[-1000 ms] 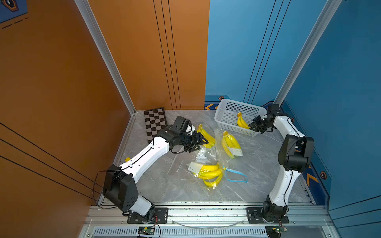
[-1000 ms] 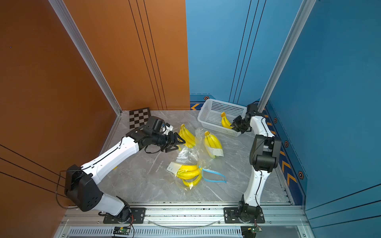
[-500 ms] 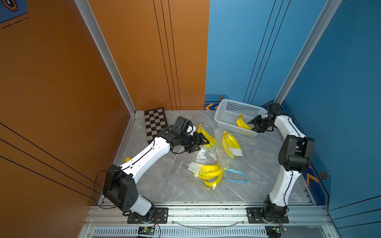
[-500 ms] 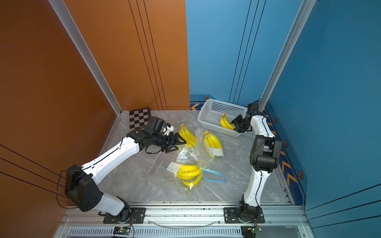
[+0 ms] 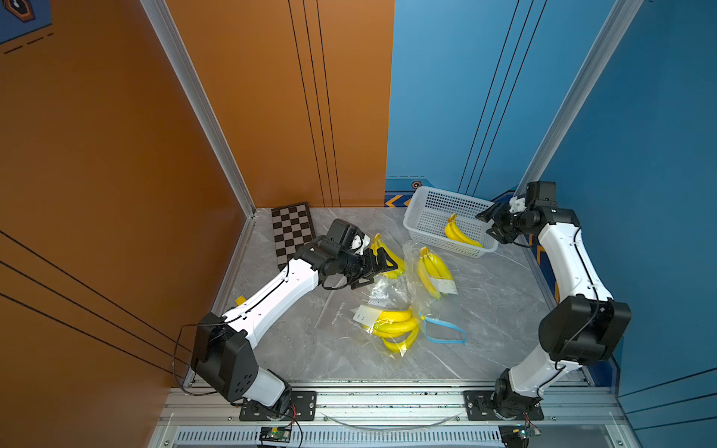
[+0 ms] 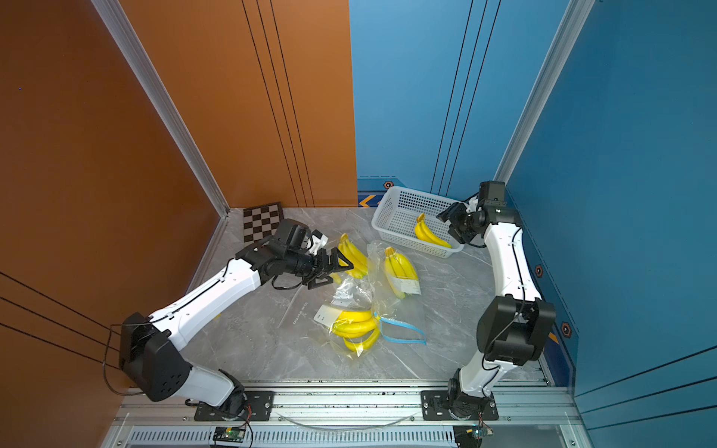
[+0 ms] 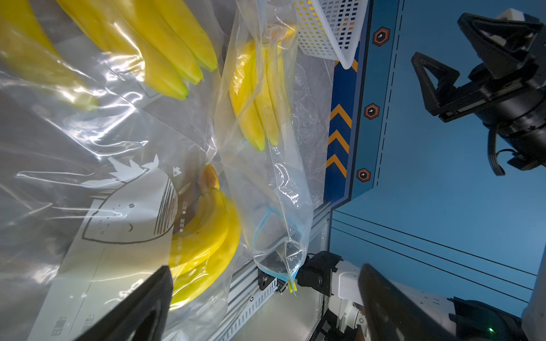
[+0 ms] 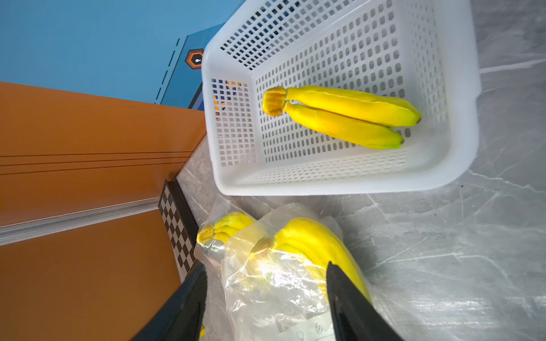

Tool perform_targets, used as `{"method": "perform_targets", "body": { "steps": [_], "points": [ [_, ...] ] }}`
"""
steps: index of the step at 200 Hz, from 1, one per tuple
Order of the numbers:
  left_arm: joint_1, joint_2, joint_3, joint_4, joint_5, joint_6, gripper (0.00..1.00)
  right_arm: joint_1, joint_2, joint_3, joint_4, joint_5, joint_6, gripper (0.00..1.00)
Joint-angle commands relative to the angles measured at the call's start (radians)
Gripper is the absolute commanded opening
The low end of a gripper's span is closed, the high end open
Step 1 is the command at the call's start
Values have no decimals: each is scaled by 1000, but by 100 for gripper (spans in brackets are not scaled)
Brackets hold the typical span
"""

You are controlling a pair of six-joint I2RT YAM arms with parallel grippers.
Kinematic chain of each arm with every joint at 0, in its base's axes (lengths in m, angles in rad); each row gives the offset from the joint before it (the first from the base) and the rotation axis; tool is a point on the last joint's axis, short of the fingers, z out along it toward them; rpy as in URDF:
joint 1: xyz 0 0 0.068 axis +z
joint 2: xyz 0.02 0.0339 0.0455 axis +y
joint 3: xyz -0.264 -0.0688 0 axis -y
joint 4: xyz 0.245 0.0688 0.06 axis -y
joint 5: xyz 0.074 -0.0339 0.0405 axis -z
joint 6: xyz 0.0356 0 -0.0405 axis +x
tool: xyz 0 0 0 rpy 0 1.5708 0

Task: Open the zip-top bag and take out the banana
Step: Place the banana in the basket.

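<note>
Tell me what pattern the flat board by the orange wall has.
The board has a dark-and-light checkerboard pattern, clearest in a top view.

Plastics on stone
The zip-top bag point(image 7: 283, 189) was glossy, crinkled clear film; the basket point(image 8: 339, 186) matt white perforated plastic; the tabletop point(image 8: 443, 251) smooth marble-look.

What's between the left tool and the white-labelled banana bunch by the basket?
Another banana bunch under clear plastic, right at the open left tool tips, then bag film before the labelled bunch. Shows in both top views.
</note>
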Motion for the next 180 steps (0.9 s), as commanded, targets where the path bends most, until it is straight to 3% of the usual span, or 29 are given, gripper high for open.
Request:
{"method": "perform_targets", "body": {
  "steps": [1,41,79,106,150,180],
  "points": [
    [-45,-20,16,-23,14,51,98,65,-134,-106,-56,37,8,65],
    [-168,-5,49,-87,-1,108,98,220,-448,-348,-161,116,35,64],
    [-322,0,95,-172,-97,200,98,312,-756,-533,-345,187,88,61],
    [-435,28,191,-335,-295,394,98,335,-886,-614,-431,185,102,61],
    [-663,90,305,-457,-668,781,98,340,-939,-620,-469,179,93,61],
    [-724,152,340,-461,-768,832,98,339,-957,-617,-482,172,91,61]
  ]
}}
